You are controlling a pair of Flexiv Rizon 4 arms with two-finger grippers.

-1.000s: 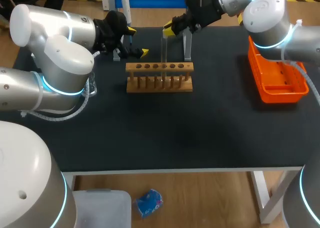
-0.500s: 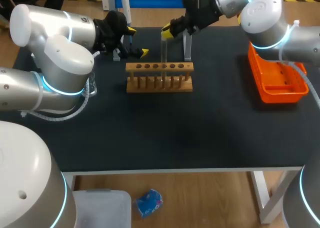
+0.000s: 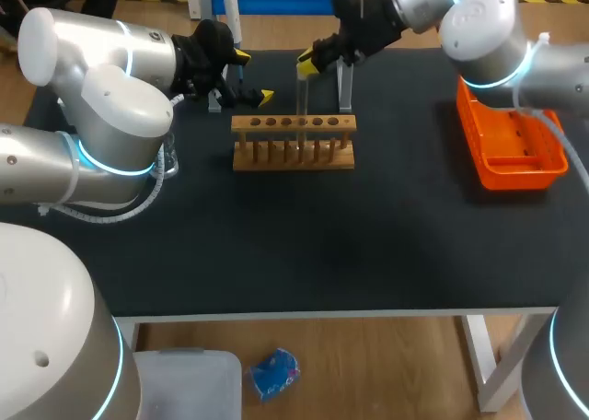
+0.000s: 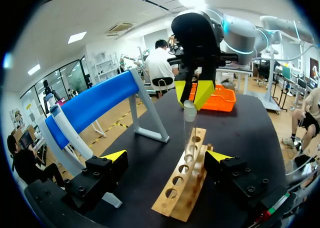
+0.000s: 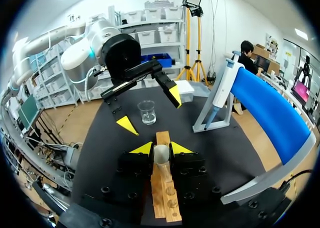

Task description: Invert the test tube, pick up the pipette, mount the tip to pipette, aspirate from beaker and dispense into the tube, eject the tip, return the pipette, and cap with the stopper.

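A clear test tube (image 3: 301, 107) stands upright in the wooden rack (image 3: 293, 153), its lower end in a hole. My right gripper (image 3: 308, 61) is shut on the tube's top. In the right wrist view the tube's round end (image 5: 161, 153) sits between the right gripper (image 5: 161, 149) fingers, above the rack (image 5: 162, 190). My left gripper (image 3: 251, 76) stands open left of the rack, holding nothing. From the left wrist view, the left gripper (image 4: 167, 159) straddles the rack (image 4: 186, 183), with the tube (image 4: 189, 113) ahead. The pipette (image 5: 223, 90) leans on the blue stand (image 5: 272, 113). The beaker (image 5: 147, 112) stands left of the rack.
An orange tray (image 3: 511, 153) lies at the table's right side. The blue stand's leg (image 3: 345, 87) rises just behind the rack. The beaker (image 3: 168, 157) is half hidden behind my left arm. Dark tabletop (image 3: 322, 245) stretches in front of the rack.
The right arm has edged slightly left while holding the tube's top. The left arm and the rack have not moved.
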